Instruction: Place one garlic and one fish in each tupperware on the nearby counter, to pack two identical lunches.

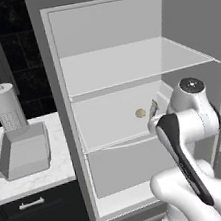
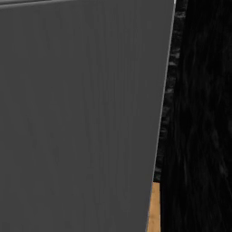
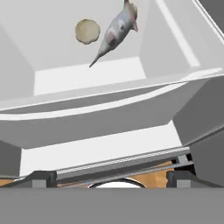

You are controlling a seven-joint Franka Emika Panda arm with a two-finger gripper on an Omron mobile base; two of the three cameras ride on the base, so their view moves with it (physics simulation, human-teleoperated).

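White fridge shelves [image 1: 110, 67] fill the open compartment ahead of the robot, set between grey side walls, with the counter [image 1: 32, 178] of pale marble running off to the left over dark cabinet fronts. On that counter stands an open grey tupperware [image 1: 22, 149] with a separate tall perforated cylinder behind it. From the right base view a flat grey door panel [image 2: 77, 113] blocks most of the scene, with black wall and a strip of wood floor beside it.

On the middle shelf, toward its back, lies a garlic [image 3: 87, 31], a small round tan lump, and just beside it a fish [image 3: 116, 31], grey with a reddish patch, its thin tail pointing toward the shelf's front edge. Whether the two touch is hard to tell; they look slightly apart.

The gripper [image 3: 111, 177] hangs above and in front of that shelf, its two dark fingers [image 3: 41, 177] spread wide and holding nothing, well apart from both foods. In the left base view the arm's wrist reaches toward the shelf near the garlic
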